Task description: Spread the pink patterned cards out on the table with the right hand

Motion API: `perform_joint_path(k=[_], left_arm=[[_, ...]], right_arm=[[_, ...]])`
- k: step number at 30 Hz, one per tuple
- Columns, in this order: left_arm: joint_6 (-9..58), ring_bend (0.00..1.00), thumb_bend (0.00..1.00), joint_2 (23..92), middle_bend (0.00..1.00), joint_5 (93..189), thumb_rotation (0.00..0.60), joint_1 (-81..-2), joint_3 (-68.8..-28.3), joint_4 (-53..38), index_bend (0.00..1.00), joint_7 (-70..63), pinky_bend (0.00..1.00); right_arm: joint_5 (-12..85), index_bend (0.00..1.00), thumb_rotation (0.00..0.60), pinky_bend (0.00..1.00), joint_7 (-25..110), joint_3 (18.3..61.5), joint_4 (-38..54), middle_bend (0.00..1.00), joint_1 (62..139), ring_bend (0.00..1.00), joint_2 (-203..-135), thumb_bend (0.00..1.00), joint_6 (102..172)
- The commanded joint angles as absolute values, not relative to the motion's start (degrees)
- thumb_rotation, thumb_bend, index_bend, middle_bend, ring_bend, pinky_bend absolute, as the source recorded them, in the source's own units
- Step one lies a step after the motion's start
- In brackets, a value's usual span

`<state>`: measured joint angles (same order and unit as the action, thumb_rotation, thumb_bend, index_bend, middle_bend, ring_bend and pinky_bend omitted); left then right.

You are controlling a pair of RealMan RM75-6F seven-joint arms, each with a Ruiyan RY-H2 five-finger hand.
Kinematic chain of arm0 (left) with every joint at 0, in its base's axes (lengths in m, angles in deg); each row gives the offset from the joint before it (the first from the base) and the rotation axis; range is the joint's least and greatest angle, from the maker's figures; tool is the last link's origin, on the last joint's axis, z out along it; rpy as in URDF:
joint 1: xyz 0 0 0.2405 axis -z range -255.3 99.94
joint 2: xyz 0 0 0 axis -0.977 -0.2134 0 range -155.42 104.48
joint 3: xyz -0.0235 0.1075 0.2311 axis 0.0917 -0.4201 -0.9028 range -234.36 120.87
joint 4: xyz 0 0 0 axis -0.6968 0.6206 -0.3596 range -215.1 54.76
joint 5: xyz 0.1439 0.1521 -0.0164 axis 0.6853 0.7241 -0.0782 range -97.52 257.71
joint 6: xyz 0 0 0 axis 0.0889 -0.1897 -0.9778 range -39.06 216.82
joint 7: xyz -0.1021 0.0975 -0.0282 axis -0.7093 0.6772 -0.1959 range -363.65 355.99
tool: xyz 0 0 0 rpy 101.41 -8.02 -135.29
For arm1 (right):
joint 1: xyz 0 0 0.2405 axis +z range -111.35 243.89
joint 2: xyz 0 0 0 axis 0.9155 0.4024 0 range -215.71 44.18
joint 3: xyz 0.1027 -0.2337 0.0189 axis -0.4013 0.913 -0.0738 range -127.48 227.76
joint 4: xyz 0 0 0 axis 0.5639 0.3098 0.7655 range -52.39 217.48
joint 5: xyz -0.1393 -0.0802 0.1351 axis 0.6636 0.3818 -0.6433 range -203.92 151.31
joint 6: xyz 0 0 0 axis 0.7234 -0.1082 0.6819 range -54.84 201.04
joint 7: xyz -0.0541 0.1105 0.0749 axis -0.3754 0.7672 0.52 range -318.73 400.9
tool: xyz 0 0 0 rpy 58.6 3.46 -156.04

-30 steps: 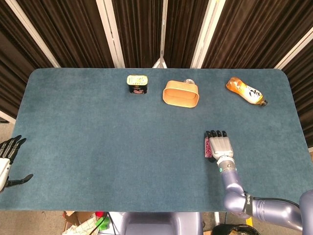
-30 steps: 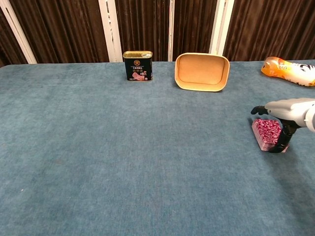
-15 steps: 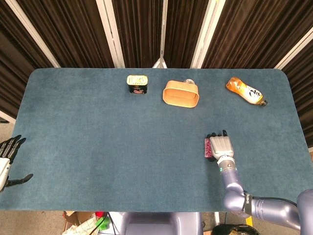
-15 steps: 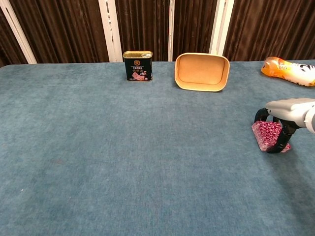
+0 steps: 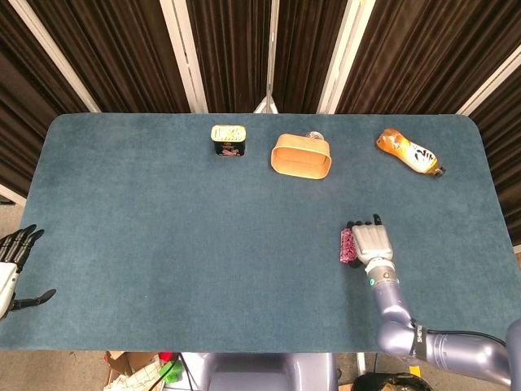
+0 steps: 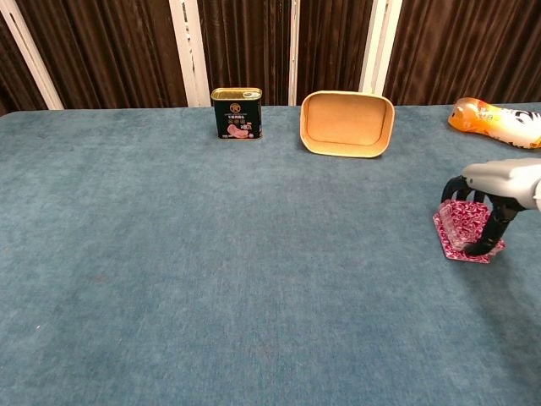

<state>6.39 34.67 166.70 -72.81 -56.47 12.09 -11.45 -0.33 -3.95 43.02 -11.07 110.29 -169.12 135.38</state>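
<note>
The pink patterned cards (image 5: 345, 246) (image 6: 461, 228) lie as a small stack on the blue table, right of centre and towards the front. My right hand (image 5: 369, 242) (image 6: 500, 181) arches over the stack from its right side. Its dark fingers (image 6: 454, 184) curl down at the far edge and the thumb hooks the near edge, gripping the cards. The lowest card shows slightly out from under the stack in the chest view. My left hand (image 5: 14, 262) hangs off the table's left front corner, fingers apart and holding nothing.
Along the back of the table (image 5: 163, 244) stand a tin can (image 5: 229, 139) (image 6: 236, 112) and a tan box on its side (image 5: 301, 155) (image 6: 347, 123). An orange bottle (image 5: 409, 151) (image 6: 494, 120) lies at the back right.
The right hand's fingers, earlier stretched flat over the stack, have curled down around it. The hand rose slightly and the stack shifted a little.
</note>
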Motion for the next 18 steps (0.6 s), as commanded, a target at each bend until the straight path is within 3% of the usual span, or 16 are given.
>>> perform_joint_path(k=[1,18], left_arm=[[6.41,0.00,0.02,34.70,0.00,166.56,0.600,-72.78,-56.38,12.14,0.00,-11.30,0.00],[6.39,0.00,0.02,34.83,0.00,165.99,0.600,-72.85,-56.18,12.38,0.00,-10.48,0.00]], right_arm=[[-0.51,0.41,0.600,0.00,-3.93,42.88,-11.60,0.43,110.37,0.36,-168.27,0.25,135.43],[-1.62,0.41,0.600,0.00,1.03,43.66,-7.04,0.43,107.90,0.36,-163.26,0.25,131.98]])
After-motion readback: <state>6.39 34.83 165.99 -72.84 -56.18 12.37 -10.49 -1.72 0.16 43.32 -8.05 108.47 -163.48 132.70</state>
